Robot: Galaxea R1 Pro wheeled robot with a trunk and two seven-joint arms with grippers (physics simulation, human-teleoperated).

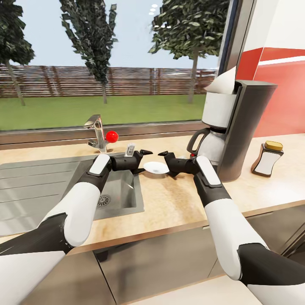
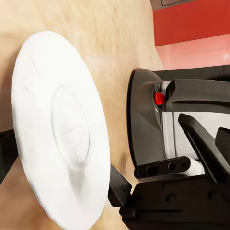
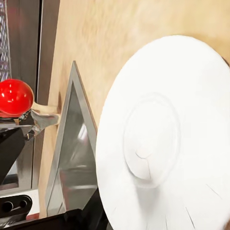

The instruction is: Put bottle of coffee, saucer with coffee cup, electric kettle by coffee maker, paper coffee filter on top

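The white saucer (image 1: 155, 167) is up off the beige countertop (image 1: 178, 203), just left of the coffee maker (image 1: 243, 127). My left gripper (image 1: 145, 161) stands open at the saucer's left rim, one finger (image 2: 120, 189) at its edge. The right gripper (image 1: 166, 165) is open at the right rim, facing the left one. A white paper filter (image 1: 224, 84) sticks up from the coffee maker's top. The bottle of coffee (image 1: 267, 159) stands right of the machine. The saucer (image 2: 57, 129) (image 3: 163, 139) looms large in both wrist views. Cup, kettle and shelf are out of view.
A steel sink (image 1: 114, 192) with a drainboard is sunk into the counter at the left. Its faucet (image 1: 96, 131) has a red knob (image 1: 112, 136) (image 3: 14, 97), and a small white item (image 1: 130, 149) stands beside it. A window runs behind; a red wall panel (image 1: 281, 93) is at the right.
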